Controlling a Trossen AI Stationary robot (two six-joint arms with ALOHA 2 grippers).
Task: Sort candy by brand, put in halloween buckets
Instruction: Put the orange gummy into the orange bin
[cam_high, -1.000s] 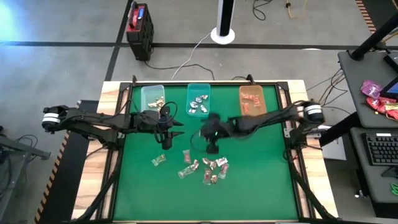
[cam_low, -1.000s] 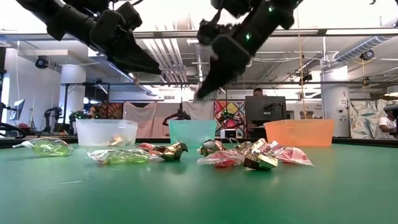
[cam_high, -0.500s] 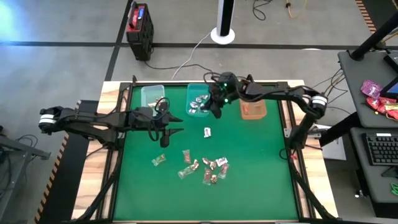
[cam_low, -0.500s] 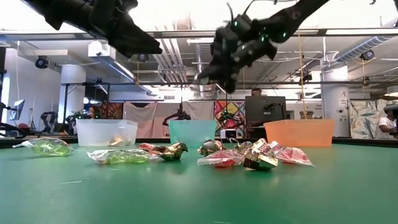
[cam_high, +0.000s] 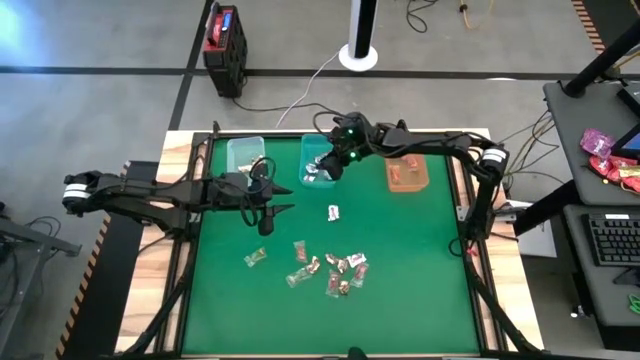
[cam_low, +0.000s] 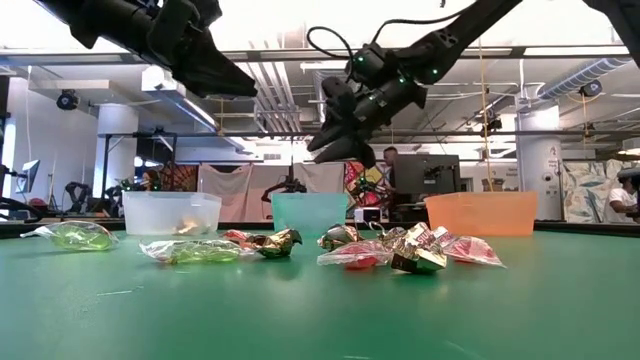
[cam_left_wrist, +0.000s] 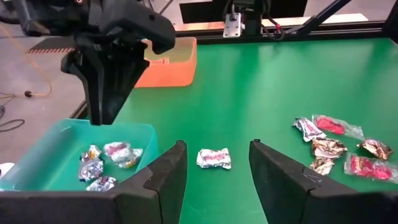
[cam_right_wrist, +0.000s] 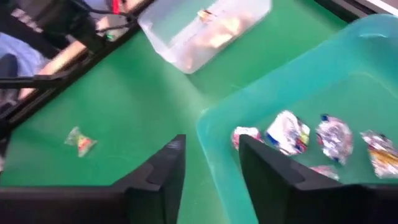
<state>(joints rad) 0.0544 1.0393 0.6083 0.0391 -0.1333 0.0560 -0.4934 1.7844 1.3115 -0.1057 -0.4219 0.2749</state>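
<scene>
Over the teal bucket (cam_high: 320, 160) hovers the right gripper (cam_high: 331, 167), fingers parted and empty; silvery candy (cam_right_wrist: 287, 132) lies inside; best lift straight clear before fetching the lone sweet (cam_high: 335, 211) nearby.
</scene>
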